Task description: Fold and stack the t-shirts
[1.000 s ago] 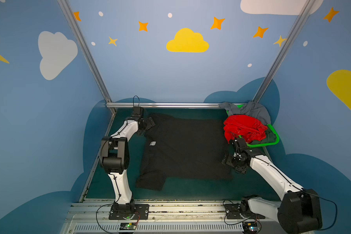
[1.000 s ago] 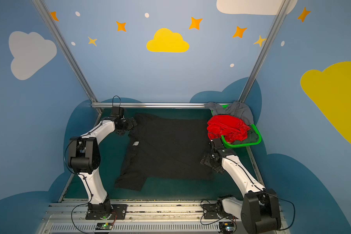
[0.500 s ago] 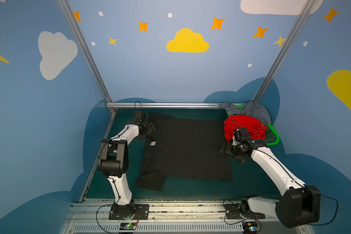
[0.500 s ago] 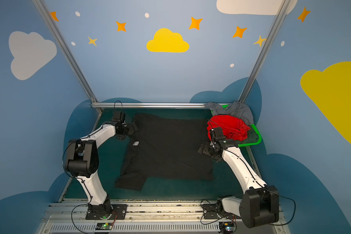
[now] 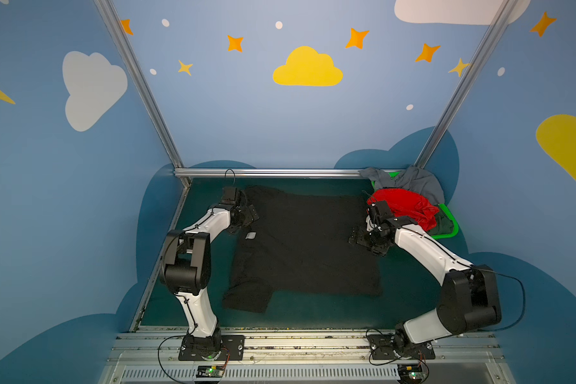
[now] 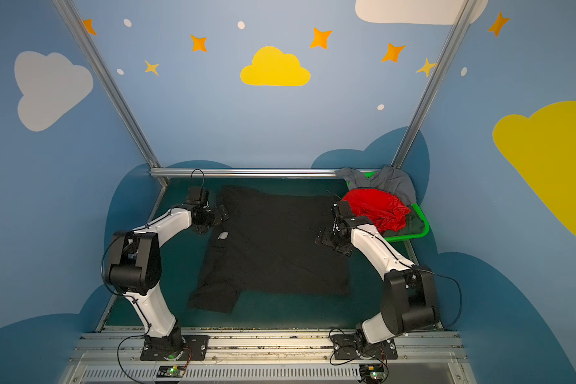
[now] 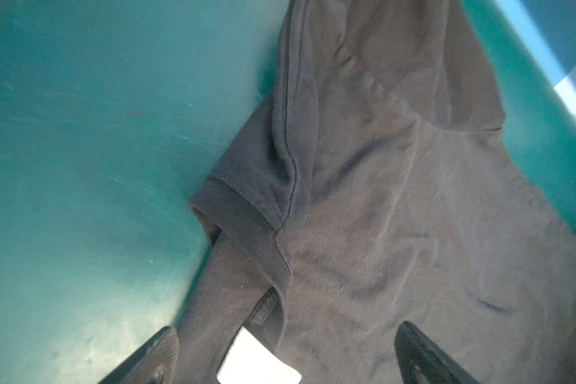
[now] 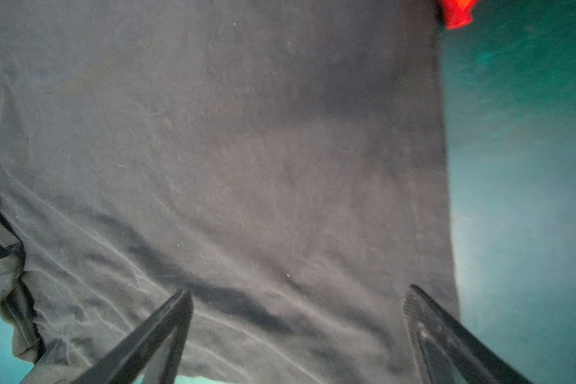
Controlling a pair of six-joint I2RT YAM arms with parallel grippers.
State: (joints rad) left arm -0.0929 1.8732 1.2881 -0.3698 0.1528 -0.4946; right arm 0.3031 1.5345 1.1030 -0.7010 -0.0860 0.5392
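Lying spread on the teal surface (image 5: 313, 314), the black t-shirt (image 5: 300, 246) had its white label (image 5: 250, 235) near the left pincer (image 5: 251, 216), whose jaws stood apart over the collar, clamping nothing. The right pincer (image 5: 354, 236), likewise apart and empty, was over the shirt's opposite edge. A red t-shirt (image 5: 403, 206), a grey t-shirt (image 5: 413, 183) and a dark green t-shirt (image 5: 444, 224) sat heaped in the basket (image 5: 448, 235) at the far right.

White arm links (image 5: 213, 222), black joints (image 5: 187, 266), black cables (image 5: 523, 301)

Black t-shirt (image 6: 273, 246) flat on teal table (image 6: 280, 312)
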